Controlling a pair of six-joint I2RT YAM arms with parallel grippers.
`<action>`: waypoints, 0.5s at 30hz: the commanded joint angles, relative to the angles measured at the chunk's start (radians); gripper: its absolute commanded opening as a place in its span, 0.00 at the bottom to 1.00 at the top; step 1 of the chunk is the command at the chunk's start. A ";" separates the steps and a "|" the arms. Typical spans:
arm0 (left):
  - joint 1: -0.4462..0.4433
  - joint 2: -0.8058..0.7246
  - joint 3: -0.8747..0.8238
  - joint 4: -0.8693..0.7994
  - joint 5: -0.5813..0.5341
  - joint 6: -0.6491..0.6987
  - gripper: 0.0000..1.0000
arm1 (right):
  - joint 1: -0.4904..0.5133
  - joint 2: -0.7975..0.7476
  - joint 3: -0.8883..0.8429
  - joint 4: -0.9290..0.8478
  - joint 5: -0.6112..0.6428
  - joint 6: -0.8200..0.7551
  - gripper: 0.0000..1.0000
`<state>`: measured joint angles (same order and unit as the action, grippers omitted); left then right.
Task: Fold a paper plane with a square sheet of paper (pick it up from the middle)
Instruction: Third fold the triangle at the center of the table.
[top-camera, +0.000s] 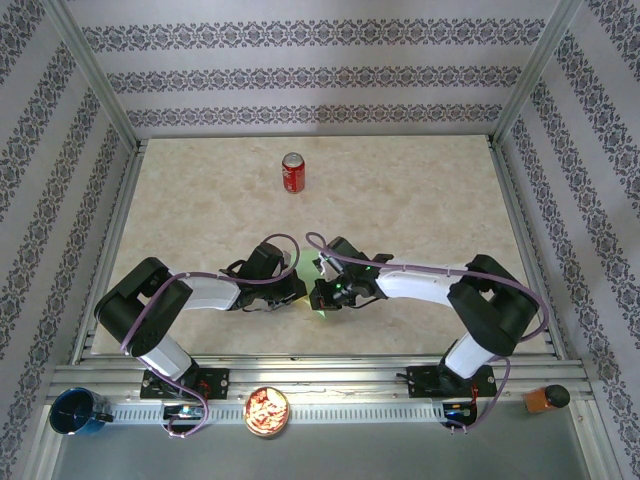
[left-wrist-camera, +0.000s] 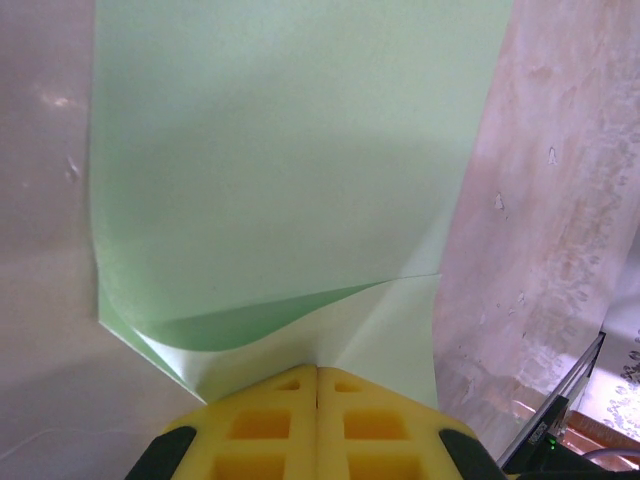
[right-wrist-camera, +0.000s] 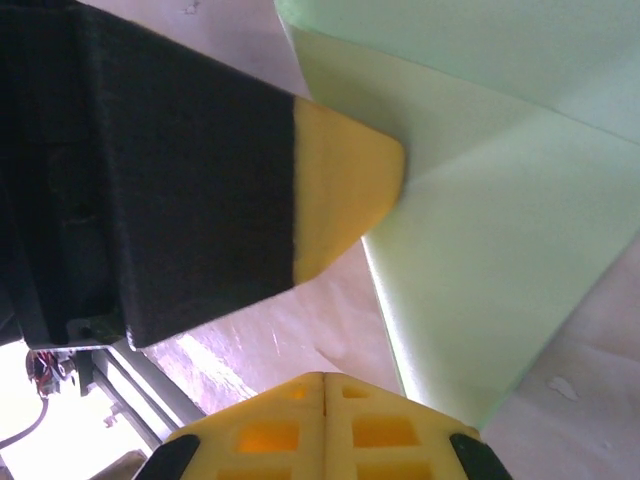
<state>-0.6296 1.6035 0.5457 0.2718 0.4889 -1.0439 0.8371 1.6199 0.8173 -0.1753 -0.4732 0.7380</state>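
While left tool (left-wrist-camera: 318, 372) pinches paper (left-wrist-camera: 290, 160), snack-filled bowl (top-camera: 248, 412)

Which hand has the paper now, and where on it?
Left hand pinches the green paper at its near folded edge. Right hand is shut beside it; a hold cannot be told.

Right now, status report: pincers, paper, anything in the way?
Left pincer shut on green paper, at its edge. Right pincer shut, beside it. Red can far back, no obstruction.
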 joint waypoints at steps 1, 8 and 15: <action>-0.013 0.003 -0.031 -0.043 -0.048 0.017 0.00 | 0.012 0.053 0.035 0.019 -0.012 0.031 0.06; -0.013 0.002 -0.037 -0.041 -0.050 0.015 0.00 | 0.019 0.108 0.002 0.042 -0.009 0.054 0.06; -0.013 0.009 -0.033 -0.041 -0.051 0.016 0.00 | 0.019 0.084 -0.076 0.074 -0.002 0.068 0.06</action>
<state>-0.6292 1.6016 0.5404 0.2783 0.4877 -1.0439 0.8425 1.7115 0.7834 -0.0753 -0.4862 0.7883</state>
